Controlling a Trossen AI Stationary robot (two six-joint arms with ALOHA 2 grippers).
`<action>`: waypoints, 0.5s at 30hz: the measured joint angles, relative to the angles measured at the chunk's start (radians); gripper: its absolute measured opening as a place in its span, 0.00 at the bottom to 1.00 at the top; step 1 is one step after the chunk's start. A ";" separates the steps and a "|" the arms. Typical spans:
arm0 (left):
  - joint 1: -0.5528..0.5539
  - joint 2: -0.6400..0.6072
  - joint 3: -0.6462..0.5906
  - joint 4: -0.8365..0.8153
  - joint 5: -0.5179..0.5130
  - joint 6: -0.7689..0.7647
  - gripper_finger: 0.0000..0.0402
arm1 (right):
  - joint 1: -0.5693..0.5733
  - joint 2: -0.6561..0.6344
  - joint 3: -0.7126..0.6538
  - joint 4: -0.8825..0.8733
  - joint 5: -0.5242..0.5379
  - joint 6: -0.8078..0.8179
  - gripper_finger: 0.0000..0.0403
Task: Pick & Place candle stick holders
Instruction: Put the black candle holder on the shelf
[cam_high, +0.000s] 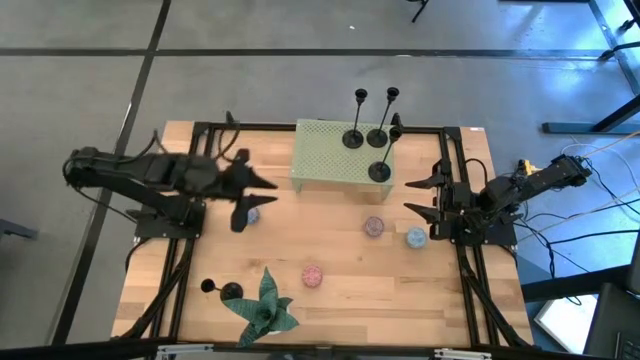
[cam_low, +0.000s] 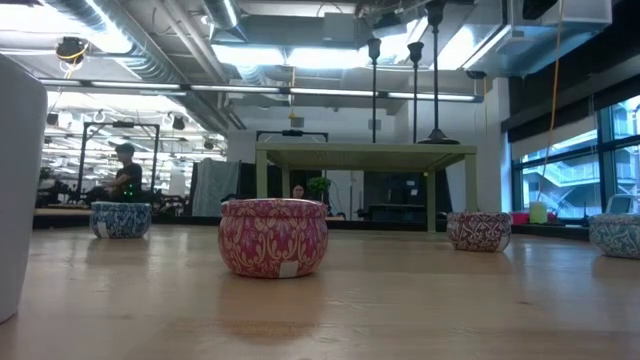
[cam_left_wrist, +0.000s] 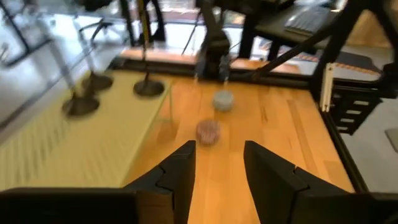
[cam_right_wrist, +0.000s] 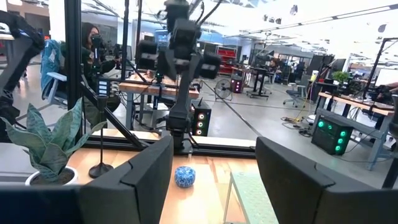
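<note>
- While three candle stick holders (cam_high: 372, 140) are seen upright on the green perforated stand (cam_high: 320, 155) at the far middle of the table (cam_high: 340, 290), one candle stick holder (cam_high: 222, 290) is left at the near left, just beside the green leafy plant (cam_high: 265, 308).
- Farther in, a pink patterned tin (cam_high: 313, 276) is found near the table's middle, with a mauve tin (cam_high: 374, 226) and a pale blue tin (cam_high: 416, 237) beyond it to the right.
- The left end effector (cam_high: 258, 191) is held above the table's left half, near the stand's left edge, its fingers spread and nothing gripped; a blue tin (cam_high: 250, 214) lies just below it.
- The right end effector (cam_high: 424, 195) is parked at the right edge, its fingers likewise spread and empty.
- The task is judged mostly done: three placed, one to be fetched.
</note>
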 joint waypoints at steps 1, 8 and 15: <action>-0.033 -0.018 -0.021 -0.015 -0.036 -0.042 0.32 | 0.000 0.000 0.000 0.001 0.000 0.000 0.58; -0.210 -0.065 -0.080 -0.155 -0.076 -0.121 0.30 | 0.000 0.000 0.000 0.001 0.000 0.000 0.58; -0.316 -0.066 -0.084 -0.372 0.042 -0.186 0.30 | 0.000 0.011 0.000 0.002 -0.003 0.004 0.58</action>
